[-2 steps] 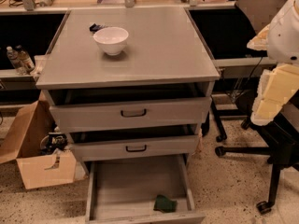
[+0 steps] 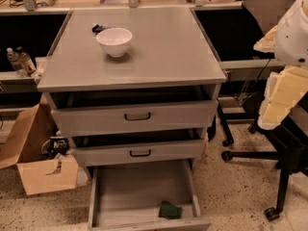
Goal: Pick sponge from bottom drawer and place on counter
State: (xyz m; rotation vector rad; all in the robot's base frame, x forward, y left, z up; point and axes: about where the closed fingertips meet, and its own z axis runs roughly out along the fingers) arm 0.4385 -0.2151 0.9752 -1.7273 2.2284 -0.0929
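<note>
The dark green sponge (image 2: 170, 210) lies on the grey floor of the open bottom drawer (image 2: 120, 191), near its front right corner. The grey counter (image 2: 163, 47) tops the three-drawer cabinet. My arm's white and cream links (image 2: 284, 93) hang at the right edge of the view, to the right of the cabinet and well above the sponge. The gripper itself is in view.
A white bowl (image 2: 114, 41) stands on the counter's back left, with a small black-and-blue object (image 2: 99, 28) behind it. The two upper drawers with black handles (image 2: 137, 116) are slightly ajar. An open cardboard box (image 2: 36, 162) sits on the floor at left. Black chair legs (image 2: 269, 167) stand at right.
</note>
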